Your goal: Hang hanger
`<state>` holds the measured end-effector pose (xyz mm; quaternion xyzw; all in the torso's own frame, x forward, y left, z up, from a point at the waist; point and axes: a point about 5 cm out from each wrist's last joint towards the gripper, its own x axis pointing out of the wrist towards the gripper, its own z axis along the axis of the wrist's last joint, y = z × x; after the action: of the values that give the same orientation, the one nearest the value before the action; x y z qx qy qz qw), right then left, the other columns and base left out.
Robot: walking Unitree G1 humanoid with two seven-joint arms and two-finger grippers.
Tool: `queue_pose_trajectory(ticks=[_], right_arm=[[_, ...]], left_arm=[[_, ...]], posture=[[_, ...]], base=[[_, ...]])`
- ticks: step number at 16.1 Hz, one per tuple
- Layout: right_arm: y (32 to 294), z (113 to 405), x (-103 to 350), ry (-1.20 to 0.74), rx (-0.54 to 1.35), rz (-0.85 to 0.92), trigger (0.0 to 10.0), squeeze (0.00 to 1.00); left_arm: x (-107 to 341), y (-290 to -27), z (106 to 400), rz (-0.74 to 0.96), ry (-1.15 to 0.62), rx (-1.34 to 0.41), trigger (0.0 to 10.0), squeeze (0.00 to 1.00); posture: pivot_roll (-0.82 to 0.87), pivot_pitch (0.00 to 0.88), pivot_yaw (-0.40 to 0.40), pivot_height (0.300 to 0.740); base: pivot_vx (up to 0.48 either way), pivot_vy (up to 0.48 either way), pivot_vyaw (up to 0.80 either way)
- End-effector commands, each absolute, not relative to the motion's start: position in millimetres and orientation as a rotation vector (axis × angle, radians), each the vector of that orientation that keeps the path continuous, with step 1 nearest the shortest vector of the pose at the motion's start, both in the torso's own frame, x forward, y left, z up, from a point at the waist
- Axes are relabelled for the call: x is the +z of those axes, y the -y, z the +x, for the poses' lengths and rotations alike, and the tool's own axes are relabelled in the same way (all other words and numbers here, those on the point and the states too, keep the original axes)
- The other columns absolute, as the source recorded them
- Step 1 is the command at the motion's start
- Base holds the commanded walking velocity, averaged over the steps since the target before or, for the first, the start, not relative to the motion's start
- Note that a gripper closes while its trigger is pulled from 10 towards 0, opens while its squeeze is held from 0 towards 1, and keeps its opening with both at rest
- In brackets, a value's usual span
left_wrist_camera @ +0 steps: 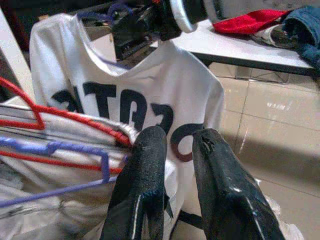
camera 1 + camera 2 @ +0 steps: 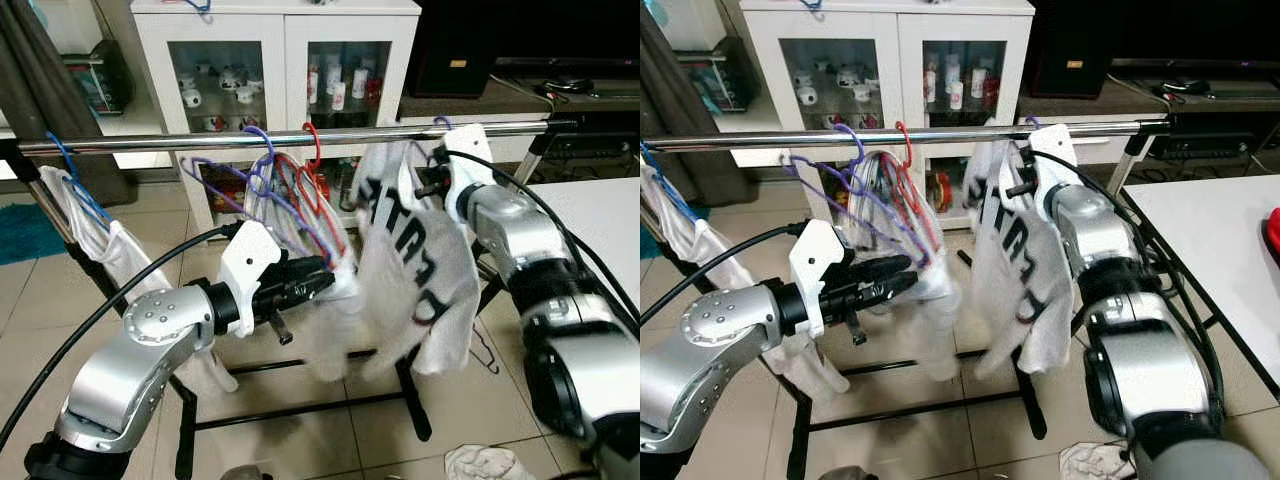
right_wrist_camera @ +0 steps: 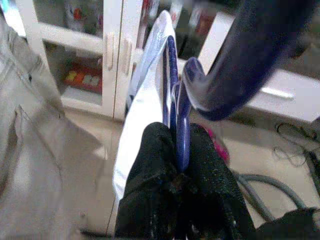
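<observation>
In the left eye view a rail (image 2: 300, 137) runs across the frame, and the right hand (image 2: 432, 185) is raised just under it, holding up a white shirt (image 2: 415, 265) whose purple hanger (image 2: 441, 124) has its hook at the rail; whether the hook is over the bar I cannot tell. The left hand (image 2: 322, 278) reaches in lower down, fingers a little apart and holding nothing, beside a bunch of red and purple hangers (image 2: 290, 190) already on the rail. In the right eye view the shirt hangs straight down from the hanger, its long axis vertical, with the hanger's plane lying roughly across the rail. In the left wrist view the left hand's fingers (image 1: 142, 185) stand slightly parted just in front of the shirt's black lettering, near it but gripping nothing. In the right wrist view the right hand is closed on the hanger's thin purple neck just below the hook, which curves upward above the fingers (image 3: 210, 175). The hanger looks light, stiff and slick, likely to twist in the grip; the shirt is soft and will swing, so the neck seems the best hold.
</observation>
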<state>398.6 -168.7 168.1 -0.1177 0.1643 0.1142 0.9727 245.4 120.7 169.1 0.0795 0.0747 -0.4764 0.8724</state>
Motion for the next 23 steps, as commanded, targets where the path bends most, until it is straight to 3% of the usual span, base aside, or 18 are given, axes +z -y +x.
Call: queue_pose_trajectory(ticks=[1,12,13,14,17,23], right_arm=[[165.5,402.9,173.1,-0.340,0.243,-0.252,10.0,0.00],[159.3,404.2,158.9,-0.428,0.262,-0.226,10.0,0.00],[161.5,404.6,161.5,-0.401,0.274,-0.212,10.0,0.89],[162.9,405.1,166.9,-0.361,0.316,-0.192,10.0,1.00],[175.3,400.8,182.6,-0.277,0.390,-0.151,10.0,1.00],[190.2,323.8,200.7,-0.163,0.563,-0.045,10.0,1.00]], left_arm=[[174.9,-118.0,244.0,0.174,-0.145,-1.026,10.0,0.00],[173.3,-119.9,236.8,0.183,-0.197,-1.070,10.0,0.00],[172.7,-119.6,236.8,0.185,-0.195,-1.072,10.0,0.00],[172.1,-119.6,236.4,0.185,-0.193,-1.072,10.0,0.00],[171.6,-121.5,239.7,0.168,-0.179,-1.027,10.0,0.00],[152.0,-130.4,244.5,0.121,-0.256,-0.870,10.0,0.00]], posture=[[0.08,0.000,-0.021,0.740],[0.08,0.027,-0.022,0.740],[0.08,0.020,-0.021,0.740],[0.08,0.011,-0.020,0.740],[0.07,0.000,-0.008,0.740],[0.03,0.000,0.032,0.740]], base=[[0.000,0.000,0.00],[0.000,0.000,0.00],[0.000,0.000,0.00],[0.000,0.000,0.00],[0.000,0.000,0.00],[0.000,0.000,0.00]])
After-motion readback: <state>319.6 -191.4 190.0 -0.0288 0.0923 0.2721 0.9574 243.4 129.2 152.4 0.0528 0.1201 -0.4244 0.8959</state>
